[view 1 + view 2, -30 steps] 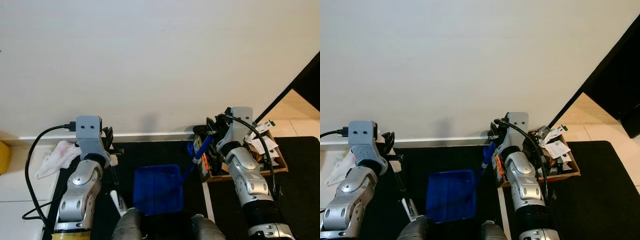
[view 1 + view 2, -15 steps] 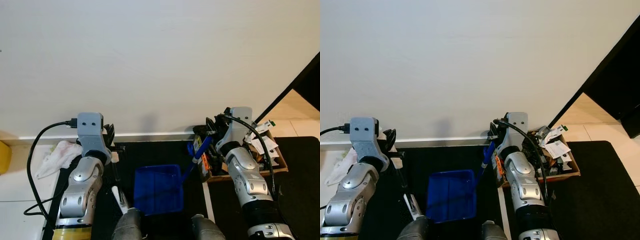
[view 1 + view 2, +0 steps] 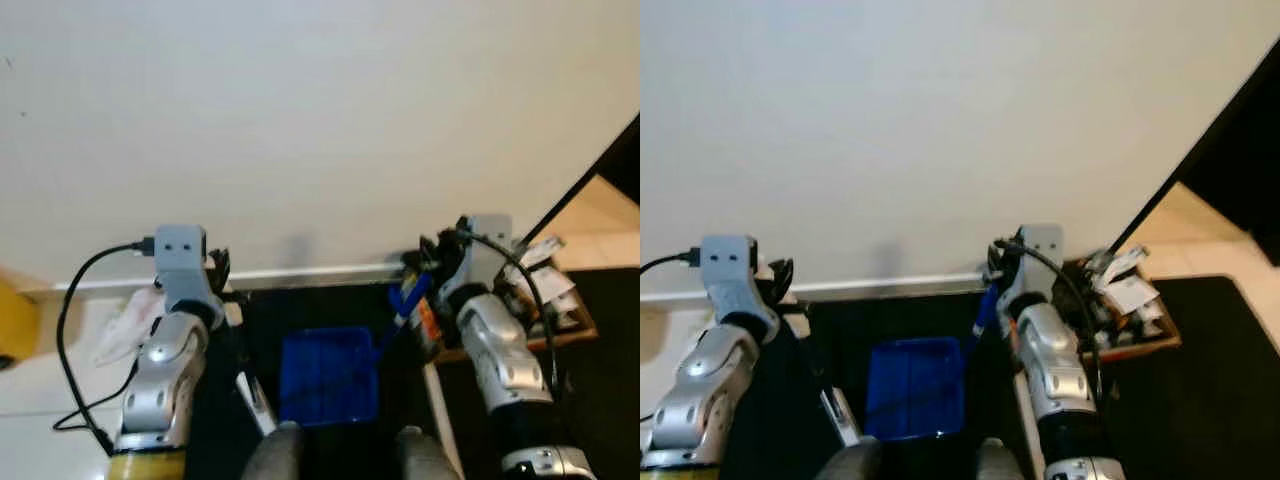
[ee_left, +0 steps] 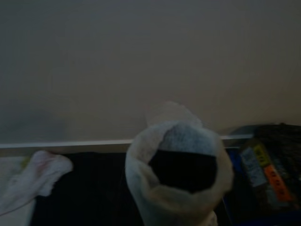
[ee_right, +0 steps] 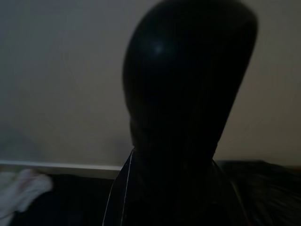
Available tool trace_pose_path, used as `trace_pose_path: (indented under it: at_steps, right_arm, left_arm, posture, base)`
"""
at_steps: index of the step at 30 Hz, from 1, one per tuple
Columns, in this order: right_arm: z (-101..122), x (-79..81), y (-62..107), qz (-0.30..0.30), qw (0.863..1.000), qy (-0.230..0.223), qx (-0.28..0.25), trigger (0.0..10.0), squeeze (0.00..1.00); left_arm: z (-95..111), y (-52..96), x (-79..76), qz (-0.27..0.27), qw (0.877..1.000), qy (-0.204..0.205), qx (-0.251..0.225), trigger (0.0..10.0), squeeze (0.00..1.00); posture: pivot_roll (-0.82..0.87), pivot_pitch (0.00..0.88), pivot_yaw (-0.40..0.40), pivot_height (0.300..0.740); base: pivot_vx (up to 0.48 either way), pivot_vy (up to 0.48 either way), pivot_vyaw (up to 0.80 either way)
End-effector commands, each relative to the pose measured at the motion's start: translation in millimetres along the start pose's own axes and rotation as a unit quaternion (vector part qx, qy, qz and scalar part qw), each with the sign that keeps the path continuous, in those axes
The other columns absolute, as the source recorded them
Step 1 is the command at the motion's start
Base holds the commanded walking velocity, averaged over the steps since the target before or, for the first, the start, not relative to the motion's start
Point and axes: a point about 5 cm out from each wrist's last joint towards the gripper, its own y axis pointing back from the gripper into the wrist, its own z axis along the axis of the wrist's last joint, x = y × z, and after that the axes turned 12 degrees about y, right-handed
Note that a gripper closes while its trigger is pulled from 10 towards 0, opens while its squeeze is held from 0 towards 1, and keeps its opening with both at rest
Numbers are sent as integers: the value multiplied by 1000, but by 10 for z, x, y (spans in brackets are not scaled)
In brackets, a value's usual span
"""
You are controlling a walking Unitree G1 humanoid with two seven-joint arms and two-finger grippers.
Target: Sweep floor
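Blue dustpan (image 3: 328,378) is gripped by the right gripper (image 3: 428,268); a broom (image 3: 250,392) by the left gripper (image 3: 220,280).

The two head views look forward and down at a wall (image 3: 320,120) and black mat (image 3: 1200,380), sharing the blue dustpan (image 3: 328,375) at lower centre. Both wrist views face the same wall from close, low.

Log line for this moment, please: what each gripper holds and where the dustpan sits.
left gripper: on broom handle | right gripper: on dustpan handle | blue dustpan: on black mat by wall, between arms
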Motion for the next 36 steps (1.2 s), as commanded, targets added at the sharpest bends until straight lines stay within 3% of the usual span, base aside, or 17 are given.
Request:
trace_pose_path:
  at_steps: [1,7,36]
  right_arm:
    - [-8,-14,12,-1,1000,-6,-1,10000,0]
    - [-11,-13,15,-2,1000,-7,-1,10000,0]
    - [-24,-9,21,-3,1000,-8,1,10000,0]
  left_arm:
    - [-29,13,4,-1,1000,3,5,10000,0]
    - [-30,13,0,-3,1000,2,5,10000,0]
    - [-28,1,-15,-8,1000,-4,6,10000,0]
  posture:
    - [177,140,-21,740]
    - [176,142,-19,740]
    - [177,146,-16,740]
  base:
    - [0,398,0]
    - [0,303,0]
    - [26,-35,0]
